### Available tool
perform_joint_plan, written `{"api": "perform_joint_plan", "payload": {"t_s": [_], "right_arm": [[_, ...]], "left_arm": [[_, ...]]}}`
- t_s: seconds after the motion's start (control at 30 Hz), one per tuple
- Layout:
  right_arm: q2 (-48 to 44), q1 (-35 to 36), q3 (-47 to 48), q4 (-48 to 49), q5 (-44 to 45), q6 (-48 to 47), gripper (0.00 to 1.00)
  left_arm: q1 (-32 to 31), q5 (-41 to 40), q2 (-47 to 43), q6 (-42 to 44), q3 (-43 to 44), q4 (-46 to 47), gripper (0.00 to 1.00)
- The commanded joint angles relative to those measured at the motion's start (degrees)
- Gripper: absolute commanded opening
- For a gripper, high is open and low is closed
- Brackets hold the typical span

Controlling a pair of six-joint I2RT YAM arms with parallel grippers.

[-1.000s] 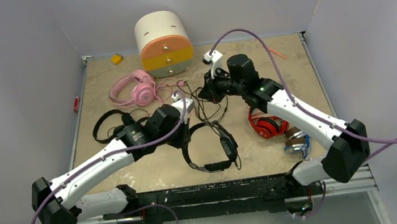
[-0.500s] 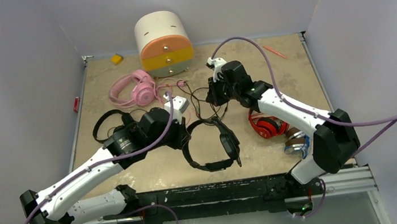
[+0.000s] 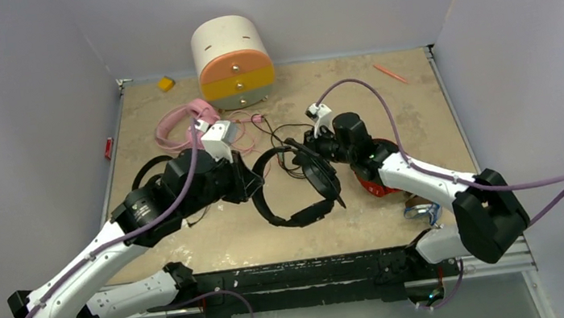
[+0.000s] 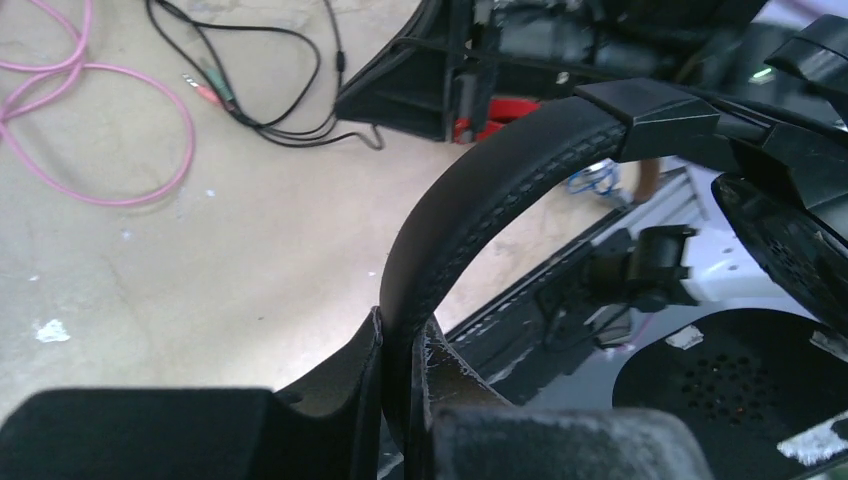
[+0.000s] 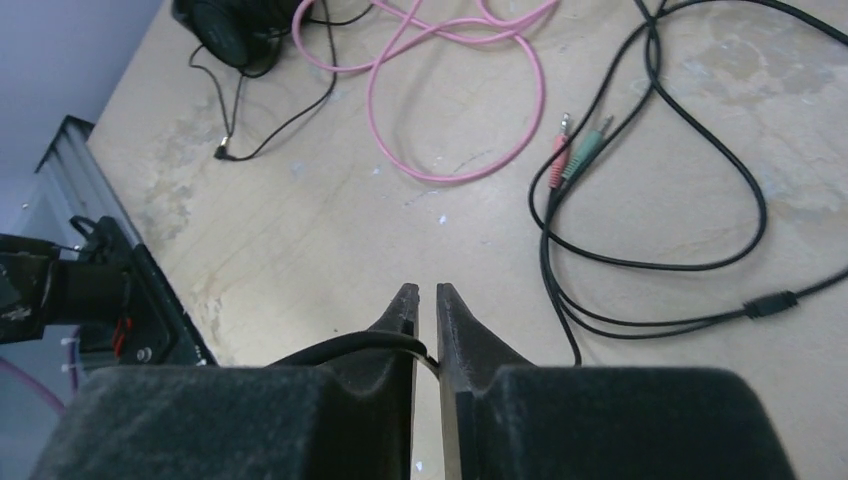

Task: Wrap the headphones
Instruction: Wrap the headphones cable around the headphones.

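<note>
On my feed the black headphones wear a matt, stitched leather-like band; the pink cable looks smooth plastic, the counter mottled, scuffed and matt

A black wired headphone set with a padded headband is held tilted at mid-table, its band clamped in the left gripper. A thin black cable loops on the table, with one strand between the right gripper's fingers. The pink headphones lie far left, and a second black pair is partly hidden nearer. The red headphones and the brown, silver-hinged headphones lie to the right.
</note>
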Motion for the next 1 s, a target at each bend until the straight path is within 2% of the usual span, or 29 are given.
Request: {"api": "perform_joint_plan", "payload": {"t_s": [0.0, 0.27, 0.5, 0.77, 0.87, 0.97], "right_arm": [[-0.9, -0.3, -4.1, 12.9, -5.8, 3.3, 0.14], [1.2, 0.2, -10.2, 25.9, -13.0, 7.1, 0.27], [3.8, 1.2, -11.5, 30.6, -12.0, 7.1, 0.31], [5.1, 6.2, -12.3, 33.0, -10.1, 5.7, 0.24], [5.0, 9.9, -11.9, 30.9, -7.8, 3.7, 0.21], [4.9, 12.3, -12.9, 32.1, -7.9, 4.2, 0.14]], "left_arm": [[-0.4, 2.5, -2.3, -8.6, 4.1, 5.9, 0.0], [-0.4, 2.3, -2.4, -14.0, 3.6, 9.1, 0.0], [-0.4, 3.1, -1.1, -14.1, 4.9, 9.5, 0.0], [0.3, -2.0, 1.2, -13.4, 9.6, 8.0, 0.0], [3.0, -1.7, 3.2, -13.5, 12.3, 7.2, 0.0], [8.5, 0.1, 4.2, -13.9, 14.0, 7.8, 0.0]]}}
